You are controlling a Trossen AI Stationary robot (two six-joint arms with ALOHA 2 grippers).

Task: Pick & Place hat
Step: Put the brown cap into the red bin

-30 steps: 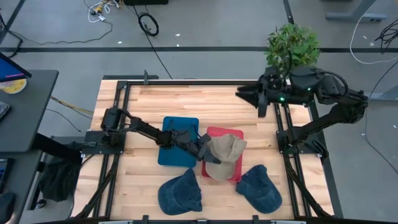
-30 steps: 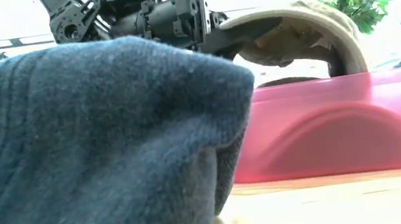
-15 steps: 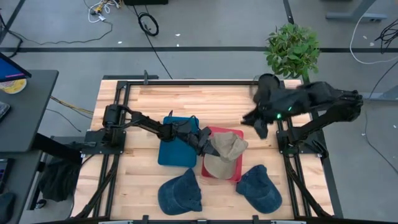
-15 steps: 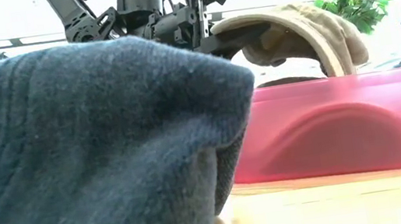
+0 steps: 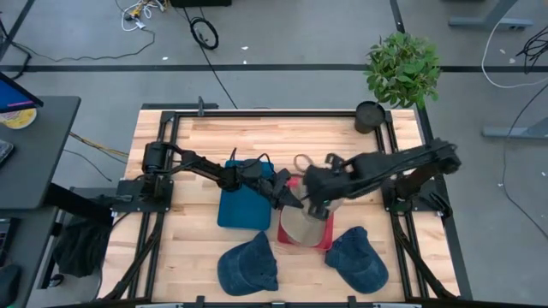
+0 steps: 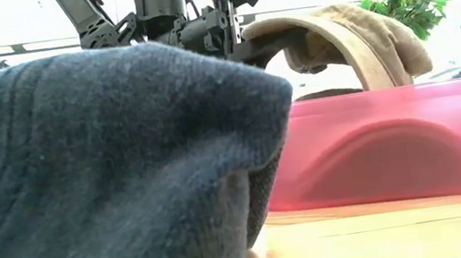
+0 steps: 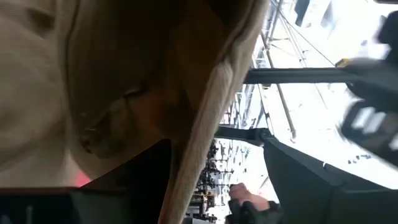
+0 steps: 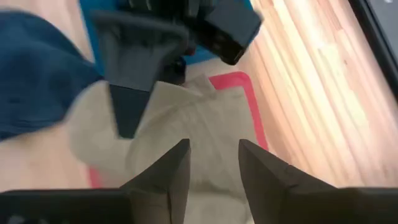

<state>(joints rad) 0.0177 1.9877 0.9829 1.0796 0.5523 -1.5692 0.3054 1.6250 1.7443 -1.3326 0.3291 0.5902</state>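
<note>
High view: left pincer open at tan hat over red tray; right pincer, spread, hovers above.

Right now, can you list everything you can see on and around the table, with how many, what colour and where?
tan hat: one, tan, over the red tray, at the left end effector
blue hats: two, dark blue, on the table's near edge, one each side of the red tray
red tray: one, red, middle of the table
blue tray: one, blue, beside the red tray on the left arm's side
potted plant: one, green, on the floor past the table's far right corner
table: one, light wood
left end effector: one, dark, fingers open at the tan hat
right end effector: one, dark, fingers apart just above the tan hat
</note>
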